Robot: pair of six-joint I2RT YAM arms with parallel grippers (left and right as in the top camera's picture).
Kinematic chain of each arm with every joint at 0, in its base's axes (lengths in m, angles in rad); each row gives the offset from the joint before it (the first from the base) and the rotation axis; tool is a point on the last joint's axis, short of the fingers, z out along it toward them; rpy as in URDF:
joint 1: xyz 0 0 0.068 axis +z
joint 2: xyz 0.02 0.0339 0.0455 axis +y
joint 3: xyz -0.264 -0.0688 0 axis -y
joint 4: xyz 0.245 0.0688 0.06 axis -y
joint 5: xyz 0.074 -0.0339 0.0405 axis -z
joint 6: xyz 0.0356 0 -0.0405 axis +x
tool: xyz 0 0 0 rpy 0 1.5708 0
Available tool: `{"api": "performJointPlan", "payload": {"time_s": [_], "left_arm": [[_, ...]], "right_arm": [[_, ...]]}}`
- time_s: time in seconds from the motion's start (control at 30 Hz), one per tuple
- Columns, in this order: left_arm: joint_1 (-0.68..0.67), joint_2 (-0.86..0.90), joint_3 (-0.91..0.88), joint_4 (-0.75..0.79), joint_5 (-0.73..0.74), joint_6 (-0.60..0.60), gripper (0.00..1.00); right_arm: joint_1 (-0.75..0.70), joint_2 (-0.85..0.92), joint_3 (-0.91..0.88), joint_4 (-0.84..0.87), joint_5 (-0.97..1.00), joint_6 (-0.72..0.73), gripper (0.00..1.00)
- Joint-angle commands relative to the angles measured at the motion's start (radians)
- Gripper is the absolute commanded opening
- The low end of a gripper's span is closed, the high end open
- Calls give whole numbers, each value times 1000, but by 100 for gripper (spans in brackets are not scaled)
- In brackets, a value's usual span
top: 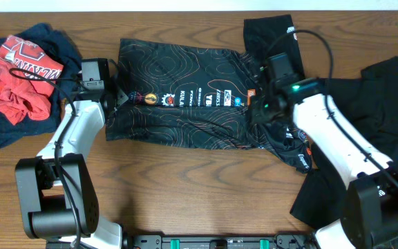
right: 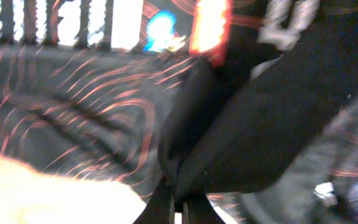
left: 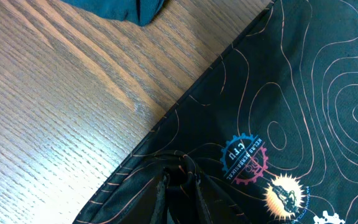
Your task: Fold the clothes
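Fingers [left: 159, 200], both pairs, tight on jersey [top: 185, 72]

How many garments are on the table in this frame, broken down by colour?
black contour-print jersey: 1
plain black garment: 1
red garment: 1
navy garment: 1
Total: 4
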Motion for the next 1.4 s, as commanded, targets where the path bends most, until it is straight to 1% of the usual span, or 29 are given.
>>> {"api": "performJointPlan", "payload": {"time_s": [0.0,0.1,0.13,0.17,0.2,0.23,0.3,0.4,0.43,0.47,0.5,0.53,0.57,0.6,0.63,0.7,0.77,0.83,0.9,1.0,1.07,1.1,1.13,1.17,1.2,1.27,1.3,1.33,1.37], "left_arm": [[-2,0,5,-5,-1,10,17],[-2,0,5,-7,-1,10,17],[-2,0,5,-8,-1,10,17],[-2,0,5,-8,-1,10,17],[-2,0,5,-9,-1,10,17],[-2,0,5,-9,-1,10,17],[-2,0,5,-9,-1,10,17],[-2,0,5,-9,-1,10,17],[-2,0,5,-9,-1,10,17],[-2,0,5,-11,-1,10,28],[-2,0,5,-11,-1,10,40],[-2,0,5,-13,2,10,67],[-2,0,5,-14,11,10,85],[-2,0,5,-13,30,10,96],[-2,0,6,-11,46,11,98],[-2,-3,6,-5,81,10,98],[-2,-10,7,2,103,10,98],[-4,-24,13,2,106,16,98],[-17,-43,36,6,125,54,98],[-56,-56,100,-9,130,109,99],[-90,-56,156,-39,128,153,68],[-109,-56,181,-45,115,163,64],[-127,-56,206,-51,99,168,57],[-141,-56,229,-60,83,168,45],[-153,-56,249,-66,66,168,38],[-170,-55,294,-86,42,168,38],[-172,-53,314,-100,40,167,39],[-172,-52,331,-116,40,164,41],[-171,-52,346,-134,40,164,41]], "right_arm": [[47,-3,10,-18,-14,98,1],[56,-3,10,-55,-14,174,1],[56,-3,10,-69,-15,185,4],[56,-3,10,-75,-15,187,12],[56,-3,10,-87,-16,190,40],[56,-3,10,-93,-18,188,52],[56,-3,10,-100,-25,166,49],[56,-3,10,-92,-53,116,60],[56,-3,10,-91,-57,106,67],[57,-3,10,-91,-55,106,73],[57,-3,10,-87,-55,101,73],[57,-3,10,-78,-55,91,72],[56,-3,10,-66,-55,84,72],[53,-3,10,-46,-55,79,73],[51,-3,10,-31,-56,79,72],[47,-3,10,3,-79,80,75],[45,-3,10,24,-103,75,75],[45,-3,10,31,-105,70,69],[44,-3,10,34,-104,37,61],[37,-3,10,33,-105,-14,63],[31,-3,10,34,-94,-101,56],[27,-3,10,35,-51,-117,58],[22,-3,10,39,7,-118,61],[15,-3,11,40,53,-117,58],[5,-3,13,40,87,-118,57],[-30,-3,24,40,106,-127,57],[-51,-3,31,39,104,-127,58],[-75,-3,45,31,97,-129,63],[-101,-3,62,20,87,-131,65]]}}
